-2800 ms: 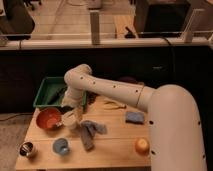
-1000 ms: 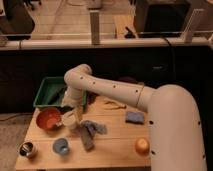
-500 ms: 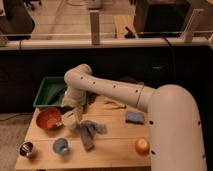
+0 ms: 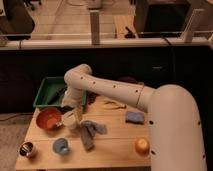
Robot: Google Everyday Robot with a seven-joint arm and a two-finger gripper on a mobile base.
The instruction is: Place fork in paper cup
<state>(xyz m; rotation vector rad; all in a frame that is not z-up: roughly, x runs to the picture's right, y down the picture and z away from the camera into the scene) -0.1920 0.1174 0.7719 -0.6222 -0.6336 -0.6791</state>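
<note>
Right now the gripper (image 4: 75,107) hangs low over the left part of the wooden table (image 4: 115,150), at the end of the white arm (image 4: 115,91); whether it is open, closed or holding anything, I cannot tell. Just below it, almost touching, stands the paper cup (image 4: 69,120), upright. Left of the gripper and a little lower sits the orange bowl (image 4: 48,119), right beside the cup. Behind the gripper lies the green bin (image 4: 49,93). A grey cloth (image 4: 90,131) is crumpled below and to its right, and a light blue cup (image 4: 61,146) stands further below, nearer the table's front edge.
</note>
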